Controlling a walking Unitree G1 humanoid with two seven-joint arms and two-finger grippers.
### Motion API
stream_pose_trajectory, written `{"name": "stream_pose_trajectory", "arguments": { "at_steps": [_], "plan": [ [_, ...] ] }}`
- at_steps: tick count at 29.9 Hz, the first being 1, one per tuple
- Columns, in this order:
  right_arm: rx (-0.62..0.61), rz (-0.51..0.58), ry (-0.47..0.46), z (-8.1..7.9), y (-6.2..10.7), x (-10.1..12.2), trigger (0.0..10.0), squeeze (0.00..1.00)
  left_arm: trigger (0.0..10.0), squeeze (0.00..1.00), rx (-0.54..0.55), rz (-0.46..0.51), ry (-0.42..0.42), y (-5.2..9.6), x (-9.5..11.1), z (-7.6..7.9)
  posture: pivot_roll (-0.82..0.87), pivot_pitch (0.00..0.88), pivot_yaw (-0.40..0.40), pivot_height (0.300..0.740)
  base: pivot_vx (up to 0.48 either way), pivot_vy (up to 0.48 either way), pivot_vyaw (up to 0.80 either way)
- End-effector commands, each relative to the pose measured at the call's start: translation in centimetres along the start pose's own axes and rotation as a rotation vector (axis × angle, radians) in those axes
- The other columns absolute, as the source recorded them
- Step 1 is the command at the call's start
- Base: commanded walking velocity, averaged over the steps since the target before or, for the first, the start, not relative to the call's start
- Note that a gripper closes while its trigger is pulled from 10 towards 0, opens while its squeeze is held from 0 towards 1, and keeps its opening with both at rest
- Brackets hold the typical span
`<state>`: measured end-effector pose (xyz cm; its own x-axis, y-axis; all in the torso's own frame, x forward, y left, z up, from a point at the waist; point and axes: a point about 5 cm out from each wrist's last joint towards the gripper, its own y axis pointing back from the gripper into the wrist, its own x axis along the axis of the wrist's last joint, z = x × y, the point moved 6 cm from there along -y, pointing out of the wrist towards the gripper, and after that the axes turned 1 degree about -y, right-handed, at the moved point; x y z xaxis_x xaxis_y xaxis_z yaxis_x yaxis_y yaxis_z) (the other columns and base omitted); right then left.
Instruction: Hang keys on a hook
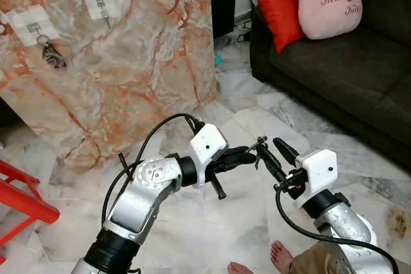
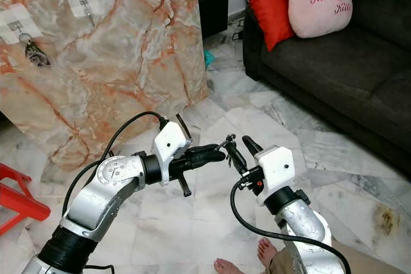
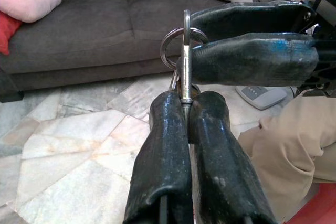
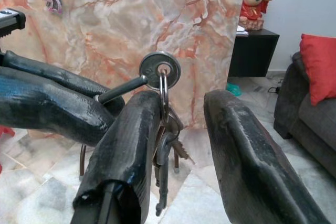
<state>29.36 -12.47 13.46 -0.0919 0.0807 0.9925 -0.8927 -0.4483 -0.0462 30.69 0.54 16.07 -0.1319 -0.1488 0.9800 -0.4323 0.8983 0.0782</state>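
Keys between left claw and right claw, above open floor.

slab: cream marble, orange veins | sofa: dark grey | cushions: red, pink | keys: silver

from the head we are looking forward and down at both arms and the marble panel. our left wrist camera is facing the sofa closely; our right wrist camera is facing the panel. only our left claw is holding the keys.
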Motion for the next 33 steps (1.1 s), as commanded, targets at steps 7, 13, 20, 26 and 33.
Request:
{"name": "stream_pose_trajectory", "arguments": {
  "at_steps": [7, 13, 20, 26, 33],
  "plan": [
    [0.018, 0.000, 0.006, 0.03, -0.18, -0.01, 10.0, 0.00, 10.0, 0.00, -0.003, -0.003, -0.017, -0.05, 0.06, 0.04, -0.10, 0.031, 0.035, 0.740, 0.000, 0.000, 0.00],
    [0.029, -0.003, 0.005, -0.06, -0.24, -0.09, 0.0, 0.00, 10.0, 0.00, 0.000, -0.010, -0.020, -0.08, -0.12, -0.02, -0.11, 0.039, 0.035, 0.740, 0.000, 0.000, 0.00],
    [0.042, -0.005, 0.007, -0.10, -0.41, -0.13, 0.0, 0.00, 10.0, 0.00, -0.002, -0.010, -0.021, -0.15, -0.06, -0.04, -0.10, 0.036, 0.035, 0.740, 0.000, 0.000, 0.00],
    [0.049, -0.010, 0.005, -0.22, -0.53, -0.38, 0.0, 0.00, 10.0, 0.00, -0.003, -0.010, -0.022, -0.12, -0.08, 0.02, -0.10, 0.031, 0.036, 0.740, 0.000, 0.000, 0.00],
    [0.063, -0.015, -0.003, -0.55, -0.57, -0.57, 0.0, 0.00, 10.0, 0.00, -0.007, -0.011, -0.021, -0.20, -0.13, 0.16, -0.10, 0.033, 0.037, 0.740, 0.000, 0.000, 0.00]
  ]
}}
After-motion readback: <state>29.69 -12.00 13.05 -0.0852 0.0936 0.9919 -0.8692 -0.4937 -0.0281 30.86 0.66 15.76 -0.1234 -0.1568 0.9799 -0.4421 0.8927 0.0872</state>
